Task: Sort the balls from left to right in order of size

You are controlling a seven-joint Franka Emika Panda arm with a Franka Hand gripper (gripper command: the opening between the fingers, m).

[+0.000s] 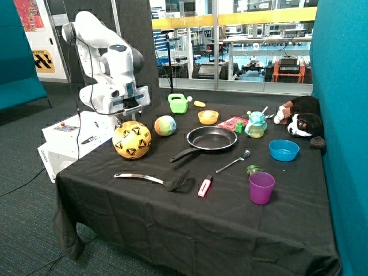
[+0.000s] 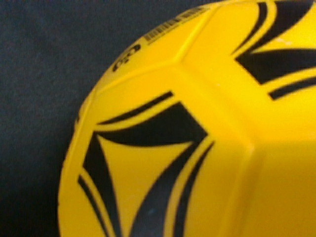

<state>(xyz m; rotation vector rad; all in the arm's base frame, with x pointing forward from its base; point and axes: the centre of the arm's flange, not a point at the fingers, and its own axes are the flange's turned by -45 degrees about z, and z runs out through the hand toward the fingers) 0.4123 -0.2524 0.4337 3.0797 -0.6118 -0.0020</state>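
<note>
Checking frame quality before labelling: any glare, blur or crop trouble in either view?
Outside view: even indoor light, bright windows behind, the yellow football and the pastel ball sharp, soft shadows on the black cloth. Wrist view: the football fills most of the picture, soft at close range, its edges cropped; no glare. The tool sits just above the football.

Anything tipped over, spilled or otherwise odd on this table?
Nothing looks spilled or damaged. One oddity: the small orange-yellow ball sits inside the round yellow bowl, not on the black cloth like the big yellow football under the gripper.
</note>
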